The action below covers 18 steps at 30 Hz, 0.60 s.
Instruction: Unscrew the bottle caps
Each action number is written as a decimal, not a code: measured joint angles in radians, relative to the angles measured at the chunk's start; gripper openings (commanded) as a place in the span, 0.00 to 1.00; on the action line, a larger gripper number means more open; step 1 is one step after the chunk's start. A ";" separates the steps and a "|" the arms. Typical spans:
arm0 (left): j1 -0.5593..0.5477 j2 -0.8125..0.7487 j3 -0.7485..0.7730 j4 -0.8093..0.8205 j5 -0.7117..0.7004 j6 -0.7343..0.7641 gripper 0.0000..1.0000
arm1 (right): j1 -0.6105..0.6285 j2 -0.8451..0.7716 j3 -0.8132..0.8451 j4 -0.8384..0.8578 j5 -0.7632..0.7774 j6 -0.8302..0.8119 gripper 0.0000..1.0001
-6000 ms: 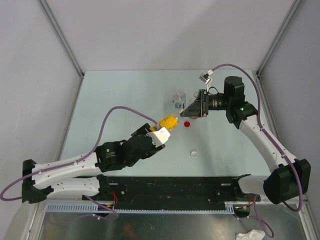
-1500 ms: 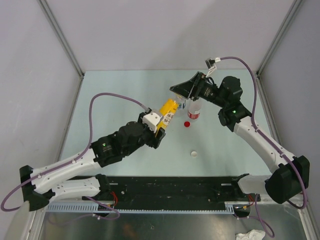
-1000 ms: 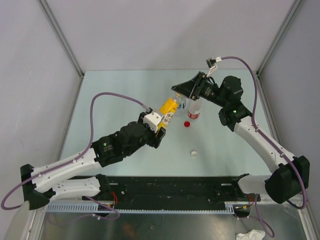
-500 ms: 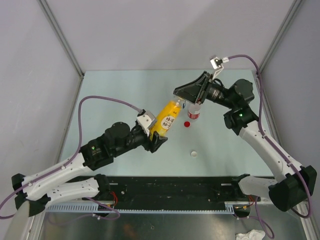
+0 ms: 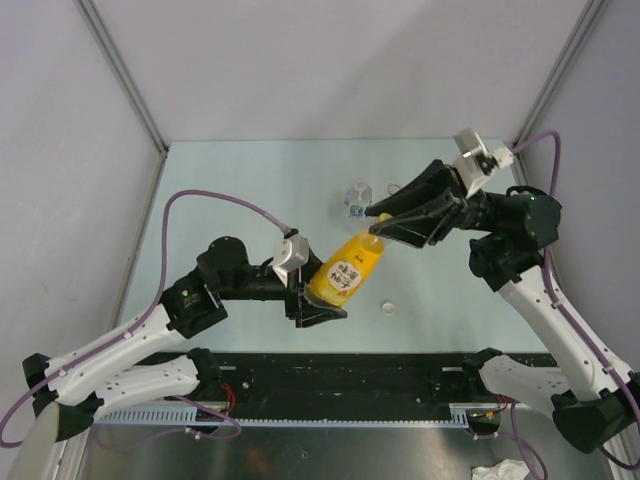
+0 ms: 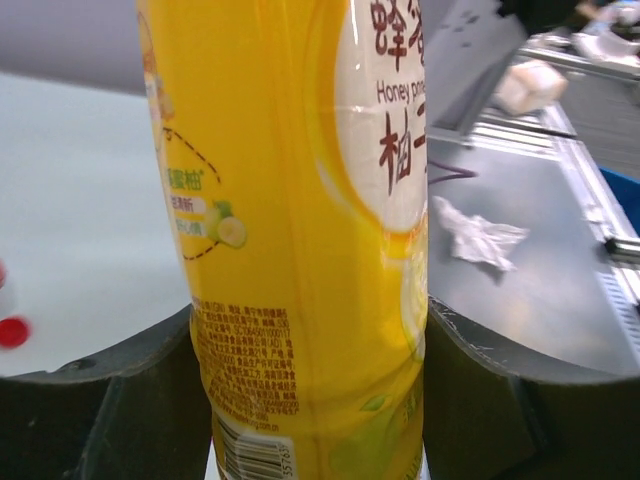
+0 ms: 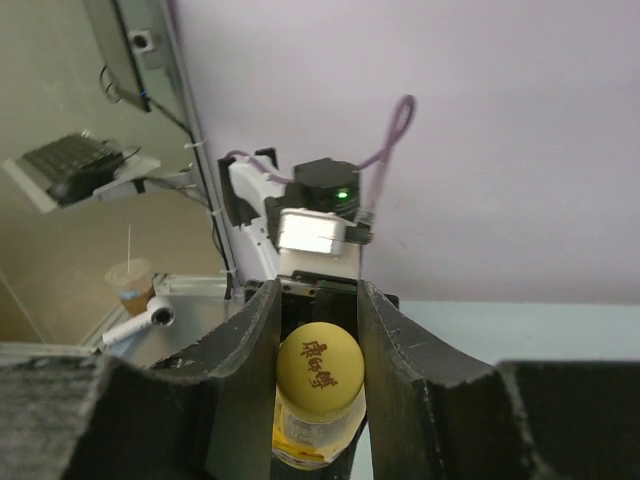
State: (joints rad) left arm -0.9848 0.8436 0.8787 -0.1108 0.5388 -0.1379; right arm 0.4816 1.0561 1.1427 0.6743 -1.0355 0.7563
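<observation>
Your left gripper [image 5: 318,300] clamps the yellow drink bottle [image 5: 348,275] by its lower body, lifted above the table [image 5: 250,180] and tilted so its long axis runs up and right, straight into your right gripper [image 5: 388,220], whose jaws sit pinched narrow on the yellow cap [image 7: 318,368].

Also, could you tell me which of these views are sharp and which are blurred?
Top external: evenly lit and sharp. Left wrist: the yellow bottle fills the frame, label readable; the red cap behind is blurred. Right wrist: yellow cap sharp, near fingers dark.
</observation>
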 measured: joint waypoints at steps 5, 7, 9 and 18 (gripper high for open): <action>0.011 0.023 -0.008 0.106 0.201 -0.072 0.00 | 0.016 -0.050 0.000 0.053 -0.059 -0.017 0.00; 0.013 0.037 -0.008 0.134 0.253 -0.093 0.00 | 0.023 -0.067 0.000 0.051 -0.071 -0.034 0.00; 0.013 0.047 -0.008 0.151 0.281 -0.108 0.00 | 0.029 -0.076 0.000 0.044 -0.074 -0.049 0.00; 0.018 0.054 -0.011 0.158 0.306 -0.133 0.00 | 0.035 -0.081 0.000 0.010 -0.067 -0.082 0.04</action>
State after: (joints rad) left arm -0.9665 0.8974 0.8673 0.0475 0.8452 -0.2707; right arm 0.5163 0.9752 1.1427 0.6838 -1.1023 0.6743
